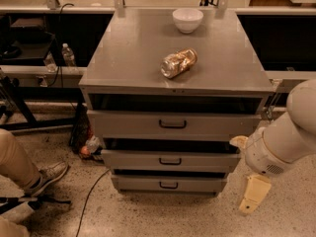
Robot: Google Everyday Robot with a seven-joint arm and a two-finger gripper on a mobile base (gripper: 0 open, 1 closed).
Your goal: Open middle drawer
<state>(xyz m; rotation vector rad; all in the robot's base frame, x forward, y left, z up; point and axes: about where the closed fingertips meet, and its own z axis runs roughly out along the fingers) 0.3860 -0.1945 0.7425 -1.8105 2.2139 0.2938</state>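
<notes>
middle drawer (133, 160): wide grey metal front, second of three stacked in the cabinet
handle (170, 161): small black loop, centred on that front
pose: front level, with a dark gap along its top edge
gripper (245, 177): low on the right, just beside the drawer's right end, apart from the handle
</notes>
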